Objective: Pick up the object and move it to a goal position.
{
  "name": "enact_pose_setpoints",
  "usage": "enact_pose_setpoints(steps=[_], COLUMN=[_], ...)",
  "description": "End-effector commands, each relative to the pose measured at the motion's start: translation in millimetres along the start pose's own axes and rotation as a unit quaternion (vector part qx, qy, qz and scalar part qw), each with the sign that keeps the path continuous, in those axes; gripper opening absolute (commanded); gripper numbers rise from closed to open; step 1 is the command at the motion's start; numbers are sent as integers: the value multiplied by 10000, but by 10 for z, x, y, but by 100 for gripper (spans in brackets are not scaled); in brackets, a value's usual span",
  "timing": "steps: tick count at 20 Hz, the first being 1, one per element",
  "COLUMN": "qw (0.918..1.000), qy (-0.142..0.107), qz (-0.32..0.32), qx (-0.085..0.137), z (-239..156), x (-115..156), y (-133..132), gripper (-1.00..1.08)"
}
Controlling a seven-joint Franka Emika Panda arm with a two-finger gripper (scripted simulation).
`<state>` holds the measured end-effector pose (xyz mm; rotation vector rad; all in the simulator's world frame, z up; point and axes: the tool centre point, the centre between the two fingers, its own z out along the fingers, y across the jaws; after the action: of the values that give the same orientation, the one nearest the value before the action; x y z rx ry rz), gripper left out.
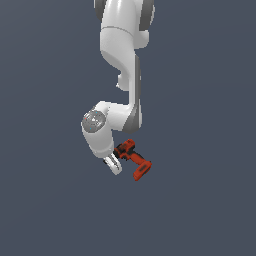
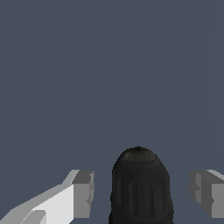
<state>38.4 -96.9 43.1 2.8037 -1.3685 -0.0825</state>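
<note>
The object, a small red-orange drill (image 1: 134,159), lies on the flat grey ground with its boxy battery base toward the exterior view's right and its black nose toward the arm. My gripper (image 1: 117,162) is down at the nose end of it. In the wrist view the rounded black nose (image 2: 140,183) stands between the two grey fingertips (image 2: 83,192), with a gap on each side. The gripper (image 2: 144,194) is open around the nose and does not touch it. The drill's red body is hidden in the wrist view.
The white arm (image 1: 122,60) reaches down from above in the exterior view, with its wrist bent over the drill. A plain dark grey surface (image 1: 200,200) lies all around; no other object shows.
</note>
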Motion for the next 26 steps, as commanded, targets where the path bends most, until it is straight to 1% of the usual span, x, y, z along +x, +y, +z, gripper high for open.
enact_pose_setpoints(steps=[1, 4, 5, 14, 18, 22, 26], qw=[10000, 10000, 10000, 10000, 10000, 9997, 9983], qy=[-2, -2, -2, -2, 23, 137, 348], qz=[9, 12, 12, 12, 7, -7, -32], qx=[-3, -3, -3, -3, 34, 184, 461], z=[95, 133, 133, 133, 68, -197, -699], x=[-2, -3, -3, -3, 12, 86, 208], y=[4, 6, 6, 6, -26, -145, -345], gripper=[68, 68, -100, -100, -100, -100, -100])
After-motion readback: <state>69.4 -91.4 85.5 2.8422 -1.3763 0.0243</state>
